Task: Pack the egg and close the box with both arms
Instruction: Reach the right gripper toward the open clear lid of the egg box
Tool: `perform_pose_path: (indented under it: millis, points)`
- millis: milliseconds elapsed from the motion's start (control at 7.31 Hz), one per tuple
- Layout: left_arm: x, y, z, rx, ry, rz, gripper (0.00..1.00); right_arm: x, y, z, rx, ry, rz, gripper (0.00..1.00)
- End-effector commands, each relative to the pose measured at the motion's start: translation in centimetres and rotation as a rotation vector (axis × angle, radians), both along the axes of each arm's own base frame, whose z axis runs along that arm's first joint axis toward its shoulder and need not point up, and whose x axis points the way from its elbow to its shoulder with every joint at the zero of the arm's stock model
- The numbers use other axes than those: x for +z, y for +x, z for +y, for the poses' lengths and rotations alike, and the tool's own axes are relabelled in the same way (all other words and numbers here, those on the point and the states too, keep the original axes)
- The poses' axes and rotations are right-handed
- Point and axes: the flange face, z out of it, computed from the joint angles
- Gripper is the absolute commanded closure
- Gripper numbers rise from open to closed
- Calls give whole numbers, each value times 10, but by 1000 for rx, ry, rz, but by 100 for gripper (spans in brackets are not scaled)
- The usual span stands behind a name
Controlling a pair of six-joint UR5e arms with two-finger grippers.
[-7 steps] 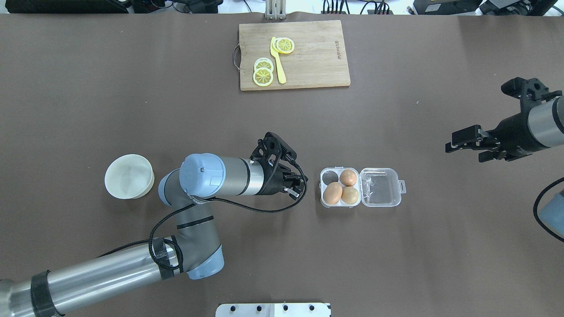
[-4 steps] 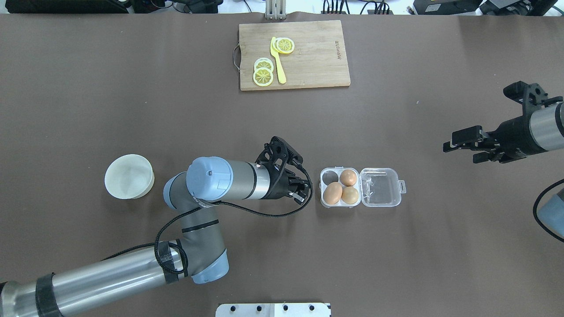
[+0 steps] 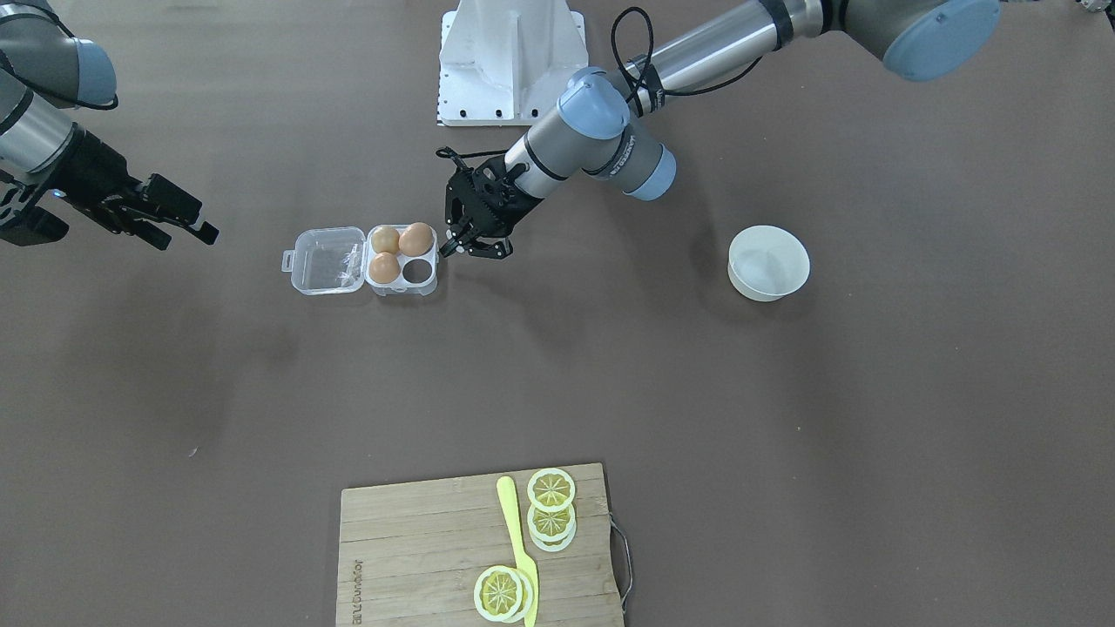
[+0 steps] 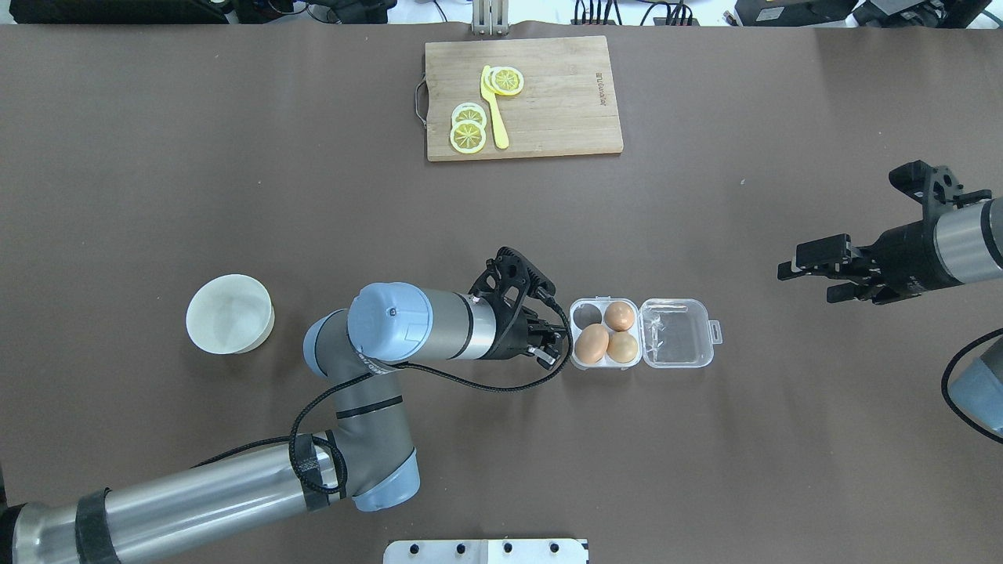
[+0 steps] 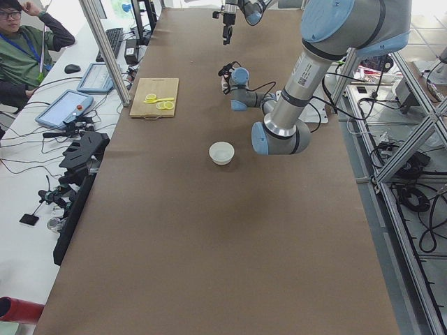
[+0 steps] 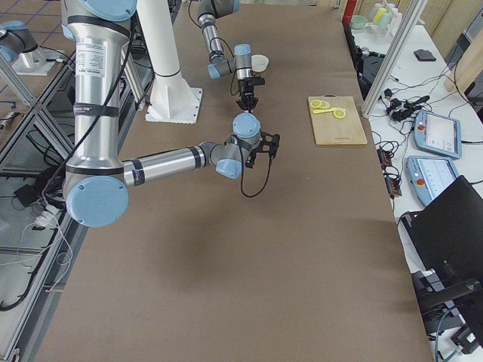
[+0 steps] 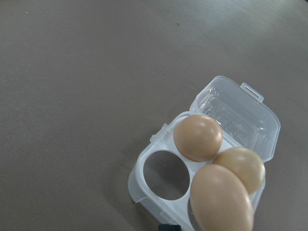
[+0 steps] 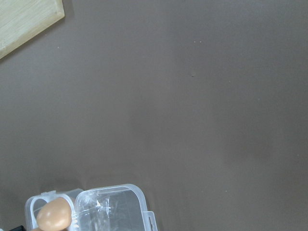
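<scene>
The clear box [image 4: 581, 360] lies on the brown table with its lid [image 4: 678, 333] swung flat to the right. Three tan eggs fill three cells: one at the back [image 4: 619, 316] and two at the front [image 4: 592, 343] [image 4: 624, 347]. The back left cell [image 4: 588, 315] is bare. My left gripper [image 4: 555, 348] is shut, low and just left of the box, holding nothing. The left wrist view shows the eggs [image 7: 197, 137] and the bare cell [image 7: 163, 173] close up. My right gripper [image 4: 807, 278] hovers open far to the right of the lid.
A round white bowl [image 4: 230, 313] stands left of my left arm. At the far table edge lies a wooden cutting board [image 4: 564, 117] with lemon slices [image 4: 468, 129] and a yellow knife [image 4: 494, 110]. A seated person [image 5: 21, 42] shows beside the table.
My left arm has slid right, bringing its gripper up beside the box's left edge. My right gripper has drifted slightly left and towards me. The box and eggs have not moved.
</scene>
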Motion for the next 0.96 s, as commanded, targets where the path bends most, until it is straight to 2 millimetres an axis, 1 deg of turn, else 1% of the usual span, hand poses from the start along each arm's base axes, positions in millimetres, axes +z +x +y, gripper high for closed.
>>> perform_pose_path:
  millis: [0,274,411,547,684,821]
  points:
    - [1,1,1,-1,-2,-7,100,7,-10,3,2,1,-19,1]
    - [3,1,1,-1,-3,-10,100,6,-26,10,28,21,-24,6]
    - [3,1,0,-2,-4,-10,100,10,-38,15,44,37,-29,11]
    - [3,1,0,-2,-4,-10,100,20,-45,18,45,50,-59,17]
    - [4,1,0,-2,-5,-11,100,37,-49,22,57,69,-103,21]
    - [4,1,0,-2,-5,-11,100,44,-56,27,62,60,-142,25]
